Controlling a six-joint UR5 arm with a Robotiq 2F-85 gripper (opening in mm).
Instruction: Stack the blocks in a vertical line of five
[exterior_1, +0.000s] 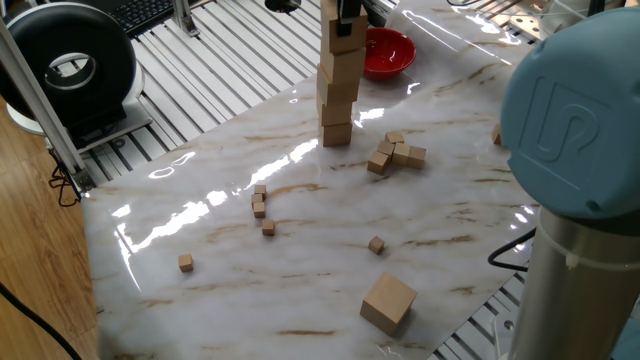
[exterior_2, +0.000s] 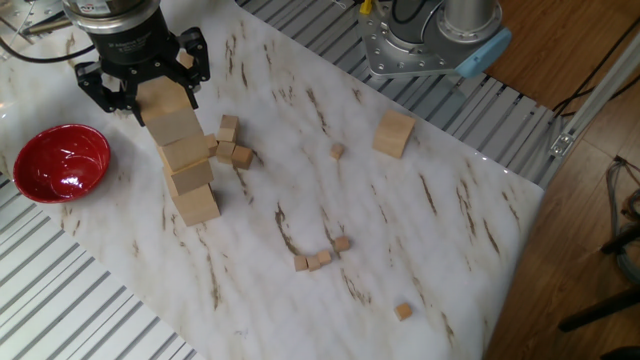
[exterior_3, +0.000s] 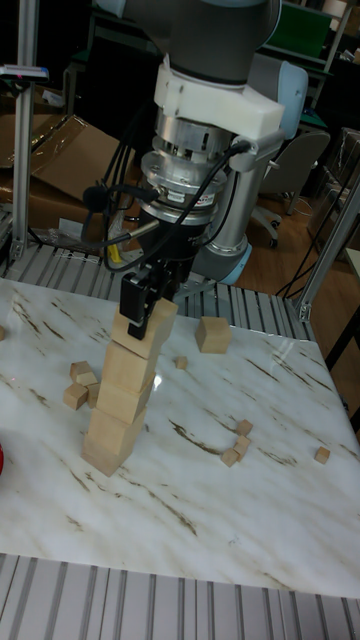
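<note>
Fingers of the gripper stand on either side of the top block, closed against its faces; it sits on a leaning stack of large tan blocks, each a little offset from the one below. In the tall fixed view five blocks can be counted, the lowest resting on the table. A sixth large block lies alone near the table edge, well apart from the stack.

Just beside the stack's foot sits a cluster of tiny cubes. Further out on the slab are a single tiny cube, a short row of four, and another lone one near the far corner. A red bowl stands on the other side of the stack, close to the edge.

The tabletop is glossy white marble with brown veins, laid on ribbed aluminium rails. Beyond it are the robot's base, wooden flooring and a black round device.
</note>
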